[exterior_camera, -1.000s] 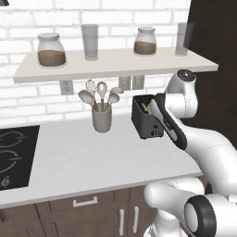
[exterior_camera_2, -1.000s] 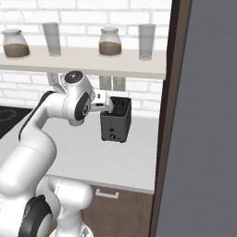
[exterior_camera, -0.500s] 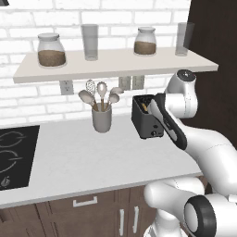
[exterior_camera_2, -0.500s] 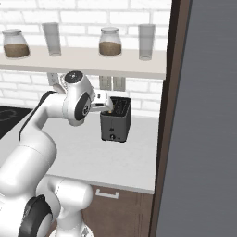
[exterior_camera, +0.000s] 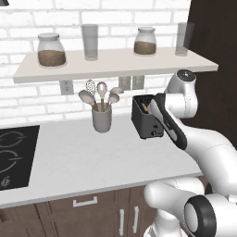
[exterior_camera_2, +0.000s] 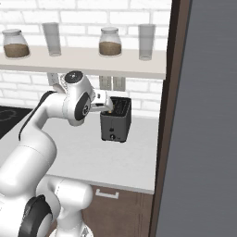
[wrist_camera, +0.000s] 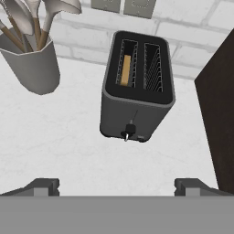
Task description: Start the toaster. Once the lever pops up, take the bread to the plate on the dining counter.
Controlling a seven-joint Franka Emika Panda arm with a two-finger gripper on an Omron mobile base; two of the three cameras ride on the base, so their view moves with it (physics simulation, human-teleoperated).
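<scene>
The black toaster (exterior_camera: 144, 121) (exterior_camera_2: 115, 124) (wrist_camera: 137, 91) stands on the white worktop against the brick wall. A tan slice of bread (wrist_camera: 125, 70) sits down in its left slot; the right slot is bare. The lever knob (wrist_camera: 130, 132) is low on the toaster's front face. My gripper (wrist_camera: 116, 187) hovers above and in front of the toaster, open wide, with nothing between its fingertips (wrist_camera: 43, 186). In the right base view the hand (exterior_camera_2: 104, 102) is at the toaster's upper left edge. The plate and the dining counter are out of view.
A grey utensil cup (exterior_camera: 102, 119) (wrist_camera: 31, 66) stands left of the toaster. A black hob (exterior_camera: 14, 155) lies at the far left. A shelf (exterior_camera: 111, 65) with jars and glasses hangs overhead. A tall dark panel (exterior_camera_2: 203, 139) (wrist_camera: 219, 114) rises right beside the toaster.
</scene>
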